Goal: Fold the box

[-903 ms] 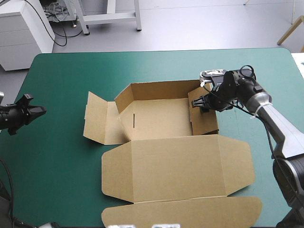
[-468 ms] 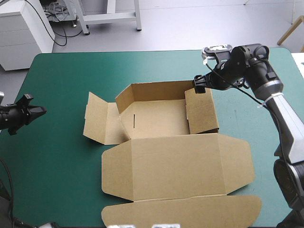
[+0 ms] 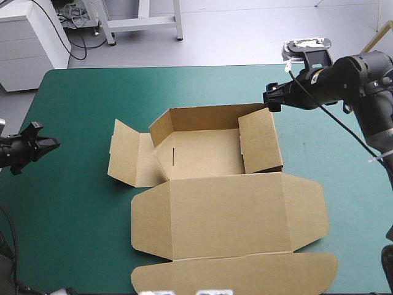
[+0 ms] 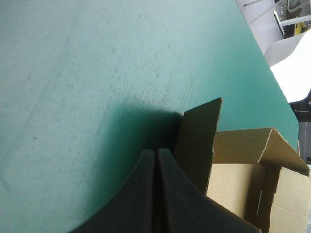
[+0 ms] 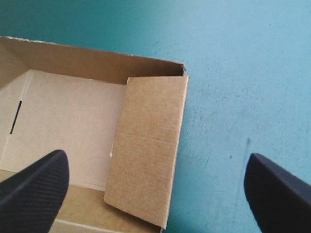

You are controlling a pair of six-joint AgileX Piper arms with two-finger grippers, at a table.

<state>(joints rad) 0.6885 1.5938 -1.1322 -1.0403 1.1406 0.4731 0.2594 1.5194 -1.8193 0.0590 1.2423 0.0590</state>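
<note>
The black fingers of the right gripper (image 3: 271,99) are spread wide apart, and in the right wrist view the right wall (image 5: 146,145) of the box (image 3: 227,209) is seen below the gap between them, not touched by either finger. This gripper is held in the air just beyond the far right corner of the box, and its arm is stretched in from the right side of the box, raised above the table (image 3: 80,98). The fingers of the left gripper (image 4: 155,154) are pressed together into one pointed arch. This gripper is kept low, well apart from the box on its left side, and it is pointed toward the box. Ahead of it, in the left wrist view, the left side flap (image 4: 197,141) of the box is seen standing up from the cover. The brown box is placed near the middle of the table as an open tray. Its far wall and its right wall are raised, the right wall being tilted a little inward. Its left wall is only partly raised, with the flap spread out to the left of it. The lid is laid flat on the near side of the tray. Around the box the teal-green cover is seen smooth and bare. Beyond the box, past the far edge of the table, a grey floor (image 3: 245,31) and a white cabinet (image 3: 31,37) can be seen.
</note>
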